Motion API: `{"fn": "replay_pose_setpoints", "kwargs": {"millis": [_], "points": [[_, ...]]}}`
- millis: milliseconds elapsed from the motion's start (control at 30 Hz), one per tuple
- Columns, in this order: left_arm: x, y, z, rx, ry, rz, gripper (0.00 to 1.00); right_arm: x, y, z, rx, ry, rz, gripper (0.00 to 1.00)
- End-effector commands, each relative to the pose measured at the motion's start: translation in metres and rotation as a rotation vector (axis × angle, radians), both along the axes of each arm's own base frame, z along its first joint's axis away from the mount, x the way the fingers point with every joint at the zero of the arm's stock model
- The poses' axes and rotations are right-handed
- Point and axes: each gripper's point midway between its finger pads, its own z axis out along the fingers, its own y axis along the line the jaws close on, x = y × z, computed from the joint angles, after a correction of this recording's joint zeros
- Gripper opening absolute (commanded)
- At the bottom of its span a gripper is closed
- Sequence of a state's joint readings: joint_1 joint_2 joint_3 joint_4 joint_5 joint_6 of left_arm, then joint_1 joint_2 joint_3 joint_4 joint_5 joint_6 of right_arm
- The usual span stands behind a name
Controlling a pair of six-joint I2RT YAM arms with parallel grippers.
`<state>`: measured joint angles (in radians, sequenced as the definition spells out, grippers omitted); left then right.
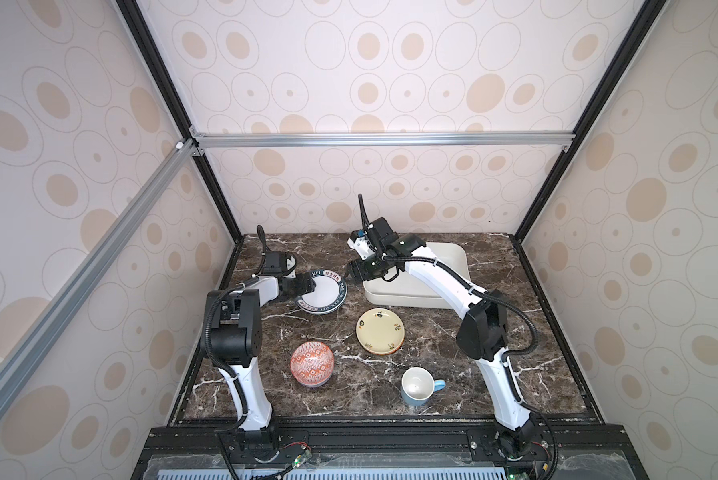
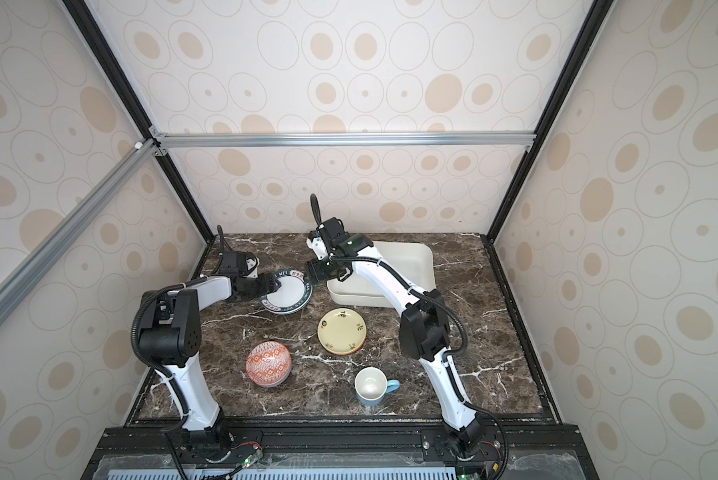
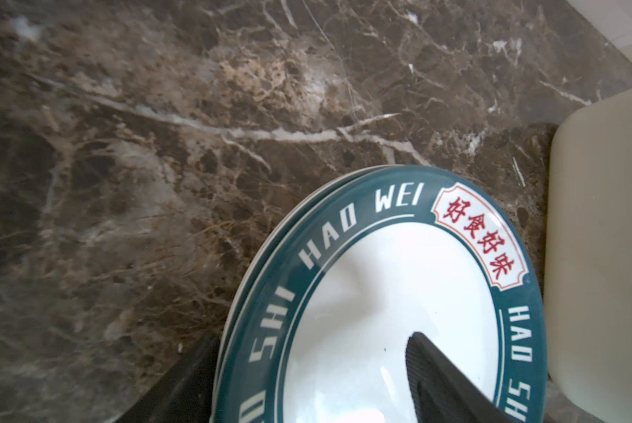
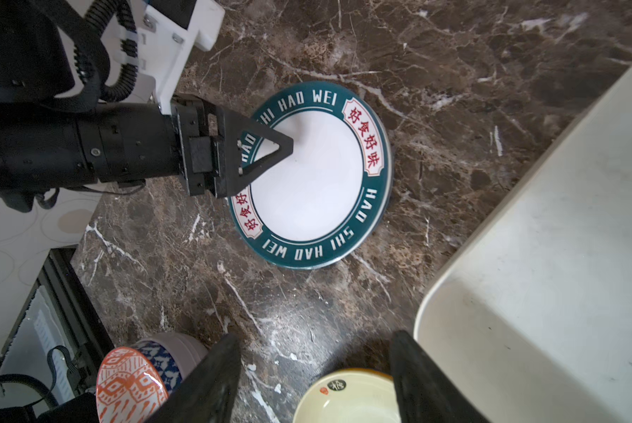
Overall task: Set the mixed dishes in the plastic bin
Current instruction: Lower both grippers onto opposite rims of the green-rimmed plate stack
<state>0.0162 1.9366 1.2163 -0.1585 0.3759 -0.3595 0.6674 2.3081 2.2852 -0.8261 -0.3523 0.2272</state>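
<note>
The white plate (image 1: 324, 296) (image 2: 288, 297) (image 3: 398, 274) (image 4: 307, 175) with a dark-green lettered rim lies at the back left of the table. My left gripper (image 1: 313, 286) (image 2: 278, 284) (image 3: 312, 337) (image 4: 270, 146) stands open astride its near rim, one finger over the white centre and one outside the edge. My right gripper (image 1: 351, 274) (image 2: 311, 268) (image 4: 314, 340) hangs open and empty between this plate and the plastic bin (image 1: 407, 297) (image 2: 361, 297) (image 3: 600, 256) (image 4: 545, 256). The cream-yellow plate (image 1: 380, 330) (image 2: 342, 330) (image 4: 347, 399), the red-orange bowl (image 1: 311, 361) (image 2: 268, 363) (image 4: 131, 384) and the light-blue mug (image 1: 417, 386) (image 2: 370, 384) sit nearer the front.
The bin stands at the back right, partly covered by my right arm (image 1: 444, 274); what shows of its inside holds nothing. Patterned walls and black frame posts close the marble table (image 1: 536, 353) on three sides.
</note>
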Motion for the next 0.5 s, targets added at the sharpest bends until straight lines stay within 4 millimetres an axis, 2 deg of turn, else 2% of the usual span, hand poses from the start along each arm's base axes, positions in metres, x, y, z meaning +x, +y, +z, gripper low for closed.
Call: {"fn": "replay_pose_setpoints", "kwargs": {"millis": [0, 200, 333, 467], "points": [[0.005, -0.007, 0.034, -0.018, -0.051, -0.009, 0.80, -0.004, 0.018, -0.020, 0.033, 0.066, 0.036, 0.66], [-0.008, 0.007, 0.059, 0.076, -0.066, 0.003, 0.82, -0.011, 0.031, -0.052, 0.014, 0.120, 0.053, 0.65], [-0.015, 0.014, 0.070, 0.122, -0.070, 0.009, 0.83, -0.011, 0.030, -0.071, -0.037, 0.132, 0.029, 0.65], [-0.017, 0.017, 0.071, 0.137, -0.065, 0.009, 0.83, -0.005, 0.018, -0.090, -0.127, 0.134, -0.026, 0.64]]}}
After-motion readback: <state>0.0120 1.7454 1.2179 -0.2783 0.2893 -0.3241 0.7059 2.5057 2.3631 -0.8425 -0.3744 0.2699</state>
